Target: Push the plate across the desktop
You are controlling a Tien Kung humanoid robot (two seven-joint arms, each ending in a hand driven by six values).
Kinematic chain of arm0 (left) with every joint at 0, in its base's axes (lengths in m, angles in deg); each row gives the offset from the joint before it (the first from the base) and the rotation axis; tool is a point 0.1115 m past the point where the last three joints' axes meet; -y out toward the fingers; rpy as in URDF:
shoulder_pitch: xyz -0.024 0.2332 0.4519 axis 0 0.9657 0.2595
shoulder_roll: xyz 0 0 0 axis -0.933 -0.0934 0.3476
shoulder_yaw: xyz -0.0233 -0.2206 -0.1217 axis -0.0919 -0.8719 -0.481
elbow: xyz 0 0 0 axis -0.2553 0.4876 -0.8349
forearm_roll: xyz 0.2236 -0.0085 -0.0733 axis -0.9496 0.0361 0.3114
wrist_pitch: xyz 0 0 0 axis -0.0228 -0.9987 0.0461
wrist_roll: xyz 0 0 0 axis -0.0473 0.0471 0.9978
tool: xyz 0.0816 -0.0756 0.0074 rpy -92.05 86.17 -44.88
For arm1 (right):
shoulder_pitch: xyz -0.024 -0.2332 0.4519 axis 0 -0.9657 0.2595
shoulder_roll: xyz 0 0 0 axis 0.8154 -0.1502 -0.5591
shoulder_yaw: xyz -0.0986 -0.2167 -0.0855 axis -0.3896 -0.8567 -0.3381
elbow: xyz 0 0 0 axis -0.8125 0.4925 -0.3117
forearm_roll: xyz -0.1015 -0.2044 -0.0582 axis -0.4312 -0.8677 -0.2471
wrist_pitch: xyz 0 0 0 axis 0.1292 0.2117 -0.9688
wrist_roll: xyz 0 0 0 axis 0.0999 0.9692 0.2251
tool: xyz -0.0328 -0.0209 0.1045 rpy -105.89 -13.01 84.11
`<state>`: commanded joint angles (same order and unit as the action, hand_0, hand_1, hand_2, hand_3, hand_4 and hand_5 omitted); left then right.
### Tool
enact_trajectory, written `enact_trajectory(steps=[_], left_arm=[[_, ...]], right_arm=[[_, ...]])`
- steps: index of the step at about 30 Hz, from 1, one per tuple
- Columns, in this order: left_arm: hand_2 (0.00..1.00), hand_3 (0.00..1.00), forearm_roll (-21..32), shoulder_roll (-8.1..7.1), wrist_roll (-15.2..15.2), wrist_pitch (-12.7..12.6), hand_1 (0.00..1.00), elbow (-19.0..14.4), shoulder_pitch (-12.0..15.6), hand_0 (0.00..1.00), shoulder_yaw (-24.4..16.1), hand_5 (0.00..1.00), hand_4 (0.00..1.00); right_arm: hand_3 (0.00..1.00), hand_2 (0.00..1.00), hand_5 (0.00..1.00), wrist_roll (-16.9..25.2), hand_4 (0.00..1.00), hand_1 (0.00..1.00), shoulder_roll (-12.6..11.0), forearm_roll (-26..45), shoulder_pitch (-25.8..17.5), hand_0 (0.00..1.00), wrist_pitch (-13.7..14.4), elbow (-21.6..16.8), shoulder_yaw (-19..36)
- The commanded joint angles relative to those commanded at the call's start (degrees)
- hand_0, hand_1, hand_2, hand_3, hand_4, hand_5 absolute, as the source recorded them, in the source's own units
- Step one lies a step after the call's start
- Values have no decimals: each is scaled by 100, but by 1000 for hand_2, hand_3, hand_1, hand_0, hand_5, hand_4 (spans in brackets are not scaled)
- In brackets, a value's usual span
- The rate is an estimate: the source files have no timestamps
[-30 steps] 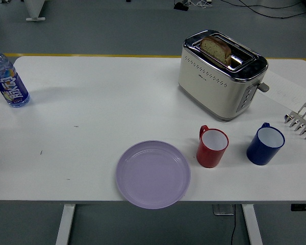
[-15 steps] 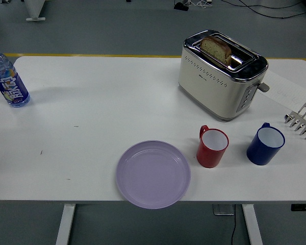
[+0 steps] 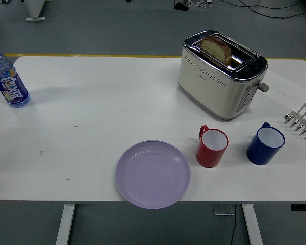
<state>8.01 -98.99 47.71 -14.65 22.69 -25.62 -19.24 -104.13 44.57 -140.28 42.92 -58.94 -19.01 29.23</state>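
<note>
neither robot hand was in view, so their state could not be told; the lilac plate [image 3: 153, 174] overhung the table [image 3: 92, 112] edge, untouched.

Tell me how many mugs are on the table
2: a red mug just right of the purple plate, and a blue mug further right, both in front of the toaster. None seem hidden.

single high view, forward and down over table [image 3: 92, 102]

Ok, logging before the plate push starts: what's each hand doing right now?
Left hand: not in view.
Right hand: not in view.
The lavender plate sits untouched at the near edge.
</note>
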Motion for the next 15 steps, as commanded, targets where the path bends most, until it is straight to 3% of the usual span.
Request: enact_trajectory(steps=[10, 15], left_arm=[[748, 705, 21, 22, -30, -9, 759, -99, 1, 733, 107, 998, 562], [747, 705, 521, 106, -107, 96, 758, -327, 10, 732, 190, 998, 562]], right_arm=[[767, 665, 556, -3, 489, 601, 11, -12, -13, 641, -12, -1, 11], [767, 665, 556, 8, 489, 601, 17, 6, -11, 641, -4, 0, 19]])
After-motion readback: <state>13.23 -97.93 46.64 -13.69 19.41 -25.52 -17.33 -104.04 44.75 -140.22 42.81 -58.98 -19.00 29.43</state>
